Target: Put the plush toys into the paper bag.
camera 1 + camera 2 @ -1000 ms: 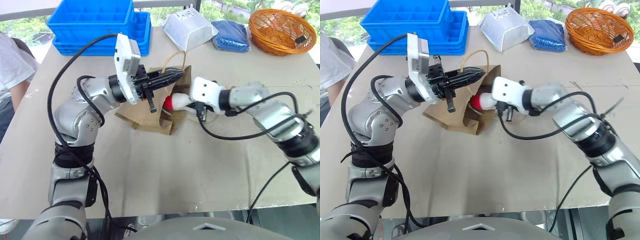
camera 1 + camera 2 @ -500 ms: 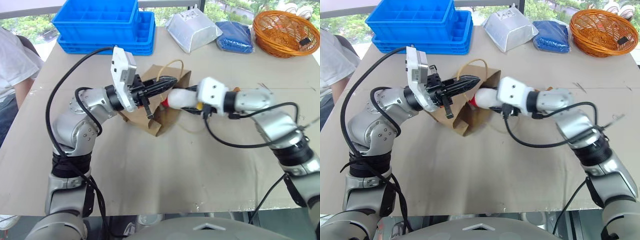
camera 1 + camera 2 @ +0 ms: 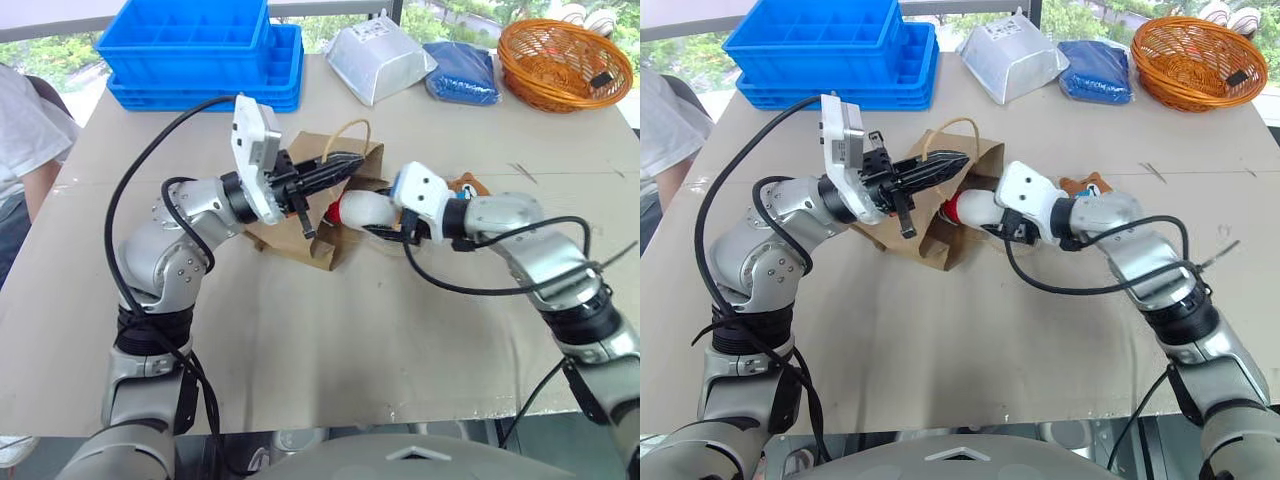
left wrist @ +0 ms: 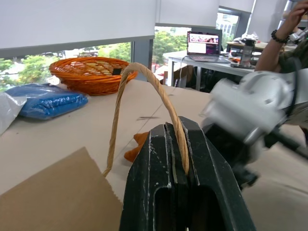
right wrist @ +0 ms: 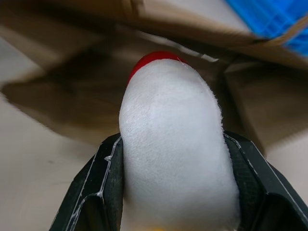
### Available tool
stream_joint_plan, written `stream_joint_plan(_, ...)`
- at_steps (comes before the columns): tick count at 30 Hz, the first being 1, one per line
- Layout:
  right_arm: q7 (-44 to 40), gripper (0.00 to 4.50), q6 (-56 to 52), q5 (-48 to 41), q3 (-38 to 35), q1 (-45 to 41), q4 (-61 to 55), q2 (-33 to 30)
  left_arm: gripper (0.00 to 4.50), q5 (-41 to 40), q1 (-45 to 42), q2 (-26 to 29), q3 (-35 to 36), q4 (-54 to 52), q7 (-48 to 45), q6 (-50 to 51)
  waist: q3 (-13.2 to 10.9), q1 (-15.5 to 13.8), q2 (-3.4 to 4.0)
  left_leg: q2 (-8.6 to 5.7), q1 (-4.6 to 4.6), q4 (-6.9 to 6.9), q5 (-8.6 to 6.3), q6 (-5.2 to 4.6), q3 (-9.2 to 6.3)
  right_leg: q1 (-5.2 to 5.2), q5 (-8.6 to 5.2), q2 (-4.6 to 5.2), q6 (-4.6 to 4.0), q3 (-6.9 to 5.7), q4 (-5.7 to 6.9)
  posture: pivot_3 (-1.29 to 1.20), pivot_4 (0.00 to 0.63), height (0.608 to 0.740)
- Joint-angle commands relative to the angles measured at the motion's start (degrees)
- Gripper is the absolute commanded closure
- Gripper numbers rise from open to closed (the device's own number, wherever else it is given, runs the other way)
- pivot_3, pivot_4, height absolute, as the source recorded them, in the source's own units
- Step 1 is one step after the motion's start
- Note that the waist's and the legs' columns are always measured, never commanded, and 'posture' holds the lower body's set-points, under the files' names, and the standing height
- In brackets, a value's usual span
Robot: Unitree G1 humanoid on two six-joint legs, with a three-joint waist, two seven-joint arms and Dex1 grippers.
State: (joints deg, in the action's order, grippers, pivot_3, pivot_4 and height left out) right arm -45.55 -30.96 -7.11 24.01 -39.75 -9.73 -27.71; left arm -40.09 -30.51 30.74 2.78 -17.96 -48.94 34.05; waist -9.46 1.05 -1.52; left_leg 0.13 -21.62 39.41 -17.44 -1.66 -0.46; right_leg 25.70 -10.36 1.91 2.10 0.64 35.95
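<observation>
I saw a beige table (image 3: 330, 380) near bright windows, with a hard blue crate (image 3: 190, 50), a woven orange basket (image 3: 560, 60) and a shiny pouch (image 3: 380, 60). My left gripper (image 3: 345, 165) pinched the twisted handle of the creased paper bag (image 3: 300, 235). My right gripper (image 5: 168, 192) clamped the fluffy white toy (image 3: 362, 208), its red tip at the bag mouth. The brown bear head (image 3: 465, 186) lay beside.

Brown paper bag (image 3: 300, 220) lies crumpled mid-counter, one loop handle (image 4: 144, 91) lifted. White plush with red tip (image 5: 168, 139) points into its mouth. Brown bear toy (image 3: 1085, 186) lies just right.
</observation>
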Motion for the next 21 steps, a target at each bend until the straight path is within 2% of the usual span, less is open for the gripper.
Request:
stream_joint_plan(1,-1.0,1.98,7.3,2.5,2.5,-5.4,7.2,5.5,4.50,-1.2,-0.6,0.2,0.3,-2.2,-0.9,-0.3,0.0,0.1,0.00,0.00,0.00,-0.01,0.00,0.00,-0.01,0.00,0.00,0.00,0.00,0.00,0.00,0.00,0.150,0.740)
stream_joint_plan(3,-1.7,1.98,9.4,1.1,1.6,-7.9,12.8,10.3,4.50,-1.3,-0.1,0.2,0.2,-2.7,-0.8,-0.1,0.0,0.0,0.00,0.01,0.00,-0.01,0.00,0.01,-0.05,0.01,0.00,-0.01,0.00,-0.03,0.01,0.00,0.150,0.740)
stream_joint_plan(6,-5.1,1.14,15.2,1.3,1.9,-7.7,16.6,12.3,4.50,-1.4,1.3,0.8,1.2,-3.6,-0.1,0.1,0.0,-0.3,0.01,0.03,-0.03,-0.03,0.01,0.02,-0.14,0.01,0.00,0.02,-0.01,-0.10,0.00,0.00,0.150,0.740)
stream_joint_plan(8,-5.5,0.27,16.5,2.3,1.4,-6.2,15.2,11.1,4.50,-1.4,2.2,1.3,2.1,-4.0,0.2,0.1,0.0,-0.5,0.01,0.00,-0.11,-0.03,0.00,0.02,-0.21,0.01,0.00,0.11,-0.01,-0.15,-0.03,0.00,0.150,0.740)
stream_joint_plan(9,-5.9,0.12,16.4,2.3,1.0,-5.3,14.0,10.2,4.50,-1.4,2.6,1.5,2.3,-4.2,0.3,0.0,0.0,-0.5,0.01,-0.03,-0.15,-0.03,0.00,0.02,-0.25,0.02,0.00,0.13,-0.01,-0.16,-0.05,0.00,0.150,0.740)
stream_joint_plan(16,-7.2,0.12,8.1,-2.6,-5.5,1.2,0.9,4.0,4.50,-0.7,3.8,1.7,2.5,-4.5,1.0,-0.6,0.0,-0.5,0.02,-0.04,-0.13,-0.02,0.01,0.02,-0.25,0.02,0.00,0.17,0.00,-0.18,-0.02,0.00,0.150,0.740)
stream_joint_plan(21,-2.7,0.12,-6.2,-9.6,-20.5,7.8,-14.3,-3.8,4.50,0.8,3.3,1.4,2.0,-3.2,1.6,-1.9,0.0,-0.5,0.03,-0.03,-0.11,-0.02,0.00,0.01,-0.25,0.01,0.00,0.16,0.00,-0.20,-0.01,0.00,0.150,0.740)
